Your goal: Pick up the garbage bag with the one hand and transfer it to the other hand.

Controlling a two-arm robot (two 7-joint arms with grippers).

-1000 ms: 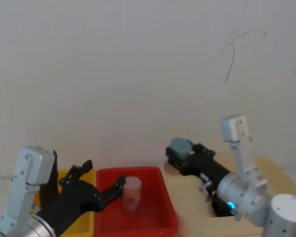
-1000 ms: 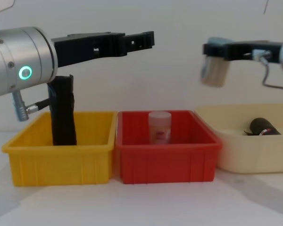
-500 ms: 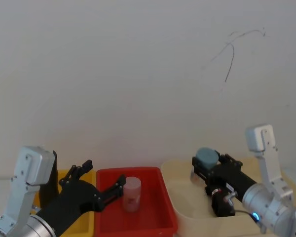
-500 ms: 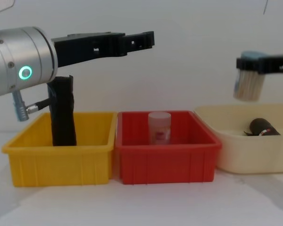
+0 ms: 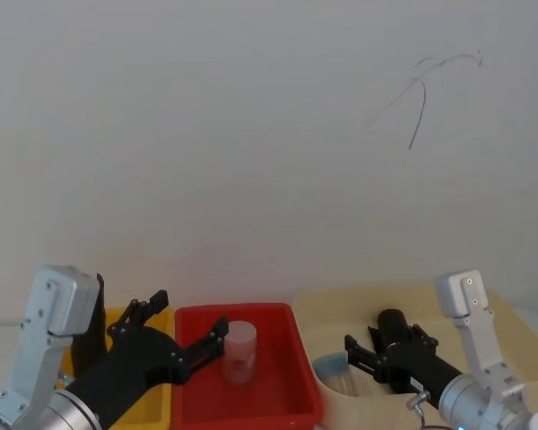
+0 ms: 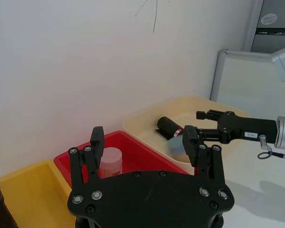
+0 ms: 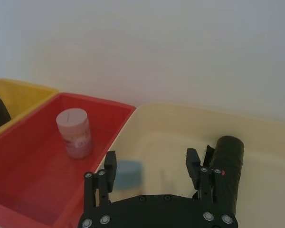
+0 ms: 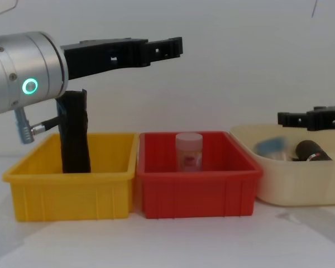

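Note:
The garbage bag [image 8: 308, 149] is a black roll with a red and white label band. It lies in the beige bin [image 8: 301, 184] at the right, also seen in the right wrist view [image 7: 228, 156] and the left wrist view [image 6: 167, 126]. My right gripper [image 8: 285, 118], on the blue-ringed arm, hangs open just above that bin [image 7: 152, 159], beside the roll and apart from it. A blurred blue-capped container [image 7: 128, 173] shows under its fingers inside the bin. My left gripper [image 8: 173, 47], on the green-ringed arm, stands open and empty high above the red bin [image 8: 195, 195].
A pale pink jar [image 8: 188, 151] stands upright in the red bin. A plain tall black roll [image 8: 75, 131] leans in the yellow bin [image 8: 67, 195] at the left. The three bins sit side by side against a white wall.
My right gripper moved right and down over the beige bin and opened, letting go of the blue-capped container, which dropped into the bin. The left arm has not moved.

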